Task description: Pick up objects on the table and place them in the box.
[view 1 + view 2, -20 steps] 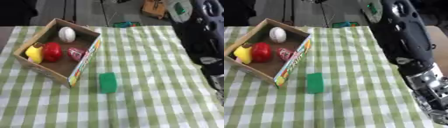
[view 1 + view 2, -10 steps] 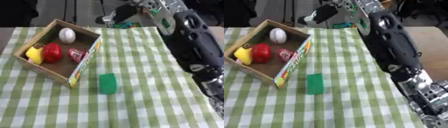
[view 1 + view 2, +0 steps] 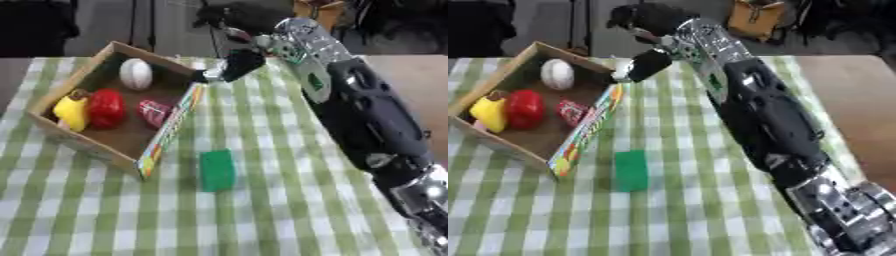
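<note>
A lab-like test room: checked tablecloth (image 3: 289, 200) on a table, equipment stands (image 3: 136, 25) behind.

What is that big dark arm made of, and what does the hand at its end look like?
The right arm looks like bulky, glossy black shells, rounded in shape, joined by silver metal sections near the wrist and again at the lower right corner. A small green mark sits on the forearm. The right hand at its end is black and slim; its details are too blurred to make out. No left arm shows.

Checked table (image 3: 289, 210) (box (image 3: 166, 145), green block (image 3: 216, 170)).
</note>
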{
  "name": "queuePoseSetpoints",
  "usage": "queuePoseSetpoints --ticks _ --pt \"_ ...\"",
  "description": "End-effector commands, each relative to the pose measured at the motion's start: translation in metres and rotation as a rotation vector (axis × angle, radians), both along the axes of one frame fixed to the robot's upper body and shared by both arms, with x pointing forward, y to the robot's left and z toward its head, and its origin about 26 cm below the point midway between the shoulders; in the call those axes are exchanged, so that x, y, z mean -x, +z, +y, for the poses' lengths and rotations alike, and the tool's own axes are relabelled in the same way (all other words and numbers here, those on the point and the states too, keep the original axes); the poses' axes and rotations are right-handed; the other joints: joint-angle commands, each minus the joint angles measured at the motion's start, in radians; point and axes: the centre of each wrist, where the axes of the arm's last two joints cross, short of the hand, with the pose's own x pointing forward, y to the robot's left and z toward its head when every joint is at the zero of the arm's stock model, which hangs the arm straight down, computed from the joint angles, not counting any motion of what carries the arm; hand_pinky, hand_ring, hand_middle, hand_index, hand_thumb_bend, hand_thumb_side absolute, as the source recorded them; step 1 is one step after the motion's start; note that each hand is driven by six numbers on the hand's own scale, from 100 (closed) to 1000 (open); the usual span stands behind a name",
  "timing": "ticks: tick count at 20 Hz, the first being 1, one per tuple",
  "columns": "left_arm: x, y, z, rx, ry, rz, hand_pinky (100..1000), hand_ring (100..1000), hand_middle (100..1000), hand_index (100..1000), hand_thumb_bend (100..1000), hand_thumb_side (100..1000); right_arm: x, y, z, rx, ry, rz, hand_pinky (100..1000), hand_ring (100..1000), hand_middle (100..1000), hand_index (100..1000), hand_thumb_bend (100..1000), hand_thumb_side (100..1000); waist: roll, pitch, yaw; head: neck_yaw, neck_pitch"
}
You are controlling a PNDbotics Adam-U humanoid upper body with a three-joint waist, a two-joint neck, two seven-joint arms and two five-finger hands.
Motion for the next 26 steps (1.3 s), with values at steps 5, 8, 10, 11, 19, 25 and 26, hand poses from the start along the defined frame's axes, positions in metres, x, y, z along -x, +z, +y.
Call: queuePoseSetpoints --ticks 5,8,10,11,19,25,26 --pt "0.002 0.008 0.0 -0.015 0.004 -0.025 729 615 703 749 100 1000 0.01 0.004 -0.018 -0.082 0.077 0.115 1000 1000 1000 1000 771 812 0.001 -0.013 0.001 0.016 -0.01" --pt "0.002 0.008 0.0 -0.022 0.005 -0.023 730 614 701 749 100 1000 0.019 0.011 -0.025 -0.118 0.138 0.183 974 980 1000 1000 780 808 0.001 -0.012 0.0 0.023 -0.01" --pt "0.002 0.008 0.001 -0.025 0.007 -0.022 731 613 699 748 100 1000 0.027 0.016 -0.033 -0.135 0.16 0.208 967 974 1000 1000 780 815 0.0 -0.011 0.0 0.027 -0.009" --pt "0.002 0.008 0.001 -0.027 0.008 -0.021 731 613 699 748 100 1000 0.03 0.018 -0.036 -0.137 0.168 0.219 967 974 1000 1000 780 815 0.0 -0.011 0.0 0.029 -0.009" --pt "0.002 0.008 0.001 -0.037 0.008 -0.017 732 611 698 749 100 1000 0.043 0.018 -0.057 -0.099 0.218 0.37 953 964 1000 1000 785 724 -0.003 -0.009 -0.001 0.036 -0.008" --pt "0.002 0.009 0.001 -0.044 0.006 -0.017 733 611 701 749 100 1000 0.053 0.01 -0.069 -0.062 0.23 0.413 941 950 991 1000 768 691 -0.002 -0.006 -0.001 0.039 -0.008" --pt "0.002 0.009 0.0 -0.045 0.005 -0.017 733 611 701 749 100 1000 0.055 0.009 -0.07 -0.063 0.231 0.405 943 951 991 1000 757 690 -0.002 -0.005 -0.002 0.039 -0.009"
